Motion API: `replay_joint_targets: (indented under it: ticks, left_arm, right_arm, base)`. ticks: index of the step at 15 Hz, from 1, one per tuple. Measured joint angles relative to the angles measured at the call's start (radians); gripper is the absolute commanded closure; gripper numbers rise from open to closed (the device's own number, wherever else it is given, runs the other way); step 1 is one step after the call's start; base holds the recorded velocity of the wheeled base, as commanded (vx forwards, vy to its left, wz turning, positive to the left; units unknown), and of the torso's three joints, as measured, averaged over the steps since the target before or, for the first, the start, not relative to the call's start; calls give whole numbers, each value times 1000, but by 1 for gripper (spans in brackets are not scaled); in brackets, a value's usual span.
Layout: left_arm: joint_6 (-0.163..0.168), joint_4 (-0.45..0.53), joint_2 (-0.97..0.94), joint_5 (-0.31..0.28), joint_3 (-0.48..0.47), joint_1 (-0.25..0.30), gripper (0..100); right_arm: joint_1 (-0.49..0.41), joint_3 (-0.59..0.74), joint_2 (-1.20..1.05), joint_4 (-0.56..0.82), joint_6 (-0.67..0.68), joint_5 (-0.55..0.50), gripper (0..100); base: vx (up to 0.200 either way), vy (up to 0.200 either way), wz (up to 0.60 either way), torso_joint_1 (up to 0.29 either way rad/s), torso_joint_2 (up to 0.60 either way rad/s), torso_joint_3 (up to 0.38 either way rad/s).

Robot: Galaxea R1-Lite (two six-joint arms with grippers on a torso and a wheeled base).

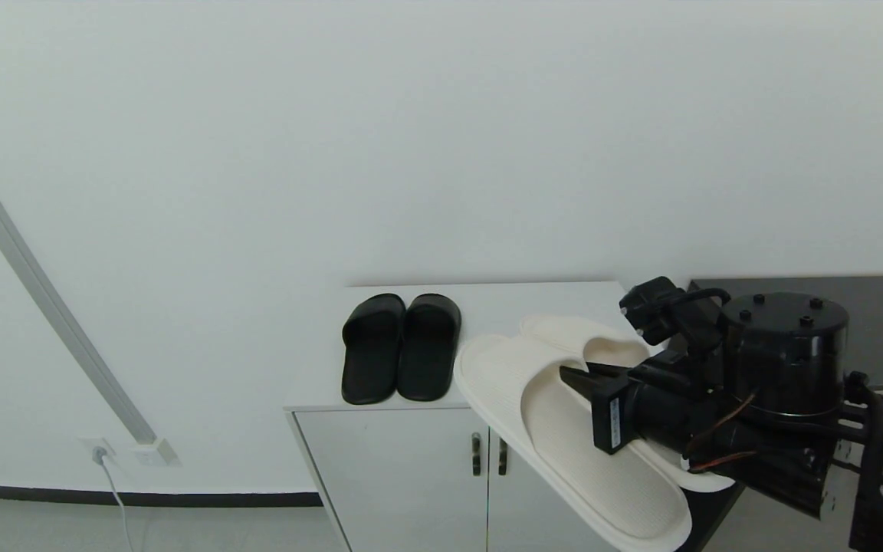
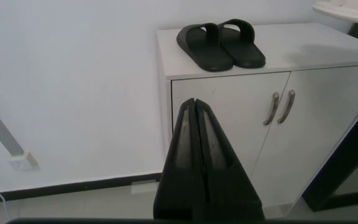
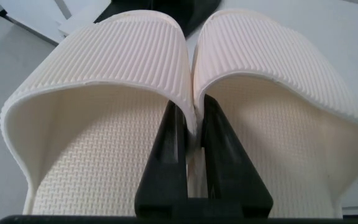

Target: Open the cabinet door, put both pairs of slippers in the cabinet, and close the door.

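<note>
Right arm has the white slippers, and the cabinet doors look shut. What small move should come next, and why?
Probably bring the left gripper, shut and empty, toward the door handles and open its fingers: both cabinet doors are closed, while the right gripper is clamped on the white slippers.

Cream slippers [image 3: 104, 68] looked foam-like and matt; straps were finely ribbed, footbeds stamped with a small woven grain. Black slippers [image 1: 399, 349] were smooth, rubbery, dull-sheened. Cabinet [image 1: 395, 475] had smooth white laminate-looking panels, doors faintly glossy; handles [image 1: 477, 454] looked like brushed metal. Left gripper [image 2: 195, 102] and right gripper [image 3: 192, 106] were black plastic, slightly shiny.
</note>
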Motion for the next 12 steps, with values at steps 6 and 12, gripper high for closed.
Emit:
replay_joint_targets:
  ticks: [6, 12]
  left_arm:
    - [-1, 0, 0, 1, 0, 0, 100]
    - [-2, 0, 0, 0, 0, 0, 100]
  right_arm:
    - [20, 19, -17, 1, 3, 14, 100]
    - [18, 53, -29, -5, 4, 14, 100]
  base:
    - [0, 0, 0, 0, 0, 0]
    - [-100, 0, 0, 6, 0, 1]
